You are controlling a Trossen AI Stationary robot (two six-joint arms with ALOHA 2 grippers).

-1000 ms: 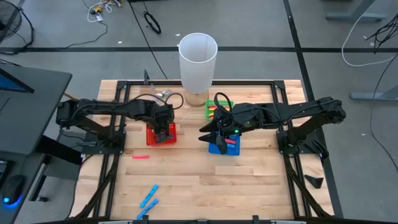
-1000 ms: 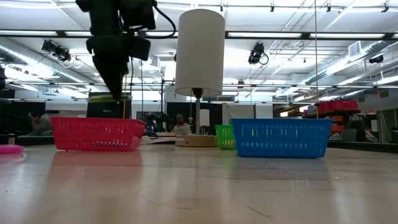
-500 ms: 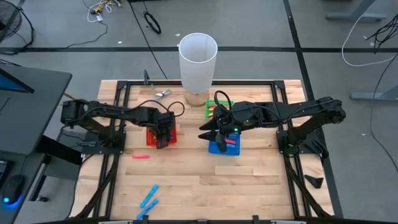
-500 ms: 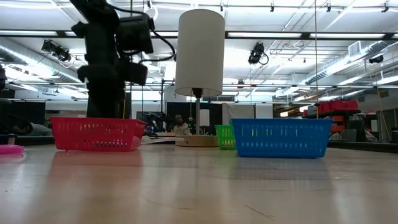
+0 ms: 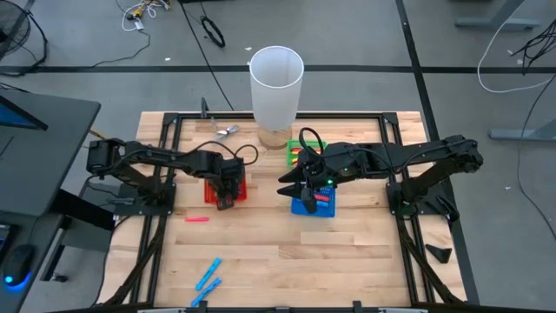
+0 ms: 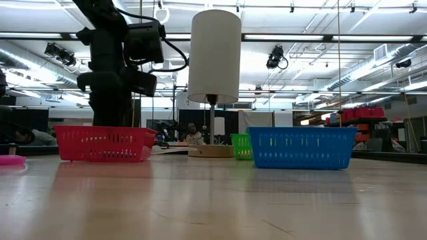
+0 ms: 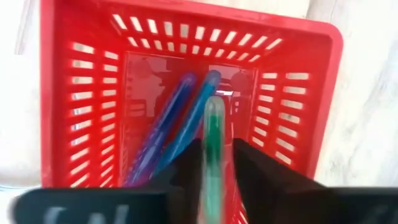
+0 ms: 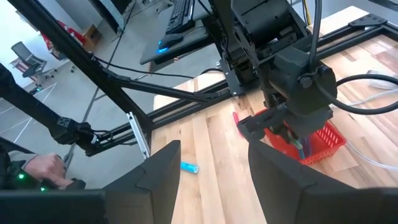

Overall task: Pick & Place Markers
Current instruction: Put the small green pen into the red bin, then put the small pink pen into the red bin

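Three mesh baskets are sitting on the table (image 5: 365, 252): one red basket (image 5: 241, 185), one green basket (image 5: 292, 149) and one blue basket (image 5: 298, 207). One tall white cylinder (image 5: 276, 80) is standing behind them. Three markers are lying loose on the wood: one pink marker (image 5: 196, 219) and two light blue markers (image 5: 208, 276). Inside the red basket, the left wrist view is showing two blue markers (image 7: 177, 118) and one green marker (image 7: 213, 149). Two arms are working over the table.

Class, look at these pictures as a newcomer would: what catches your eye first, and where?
The tall white cylinder at the table's far edge stands out. Then the left gripper, down in the red basket, is letting go of a green marker above blue ones. The right gripper hangs over the blue basket.
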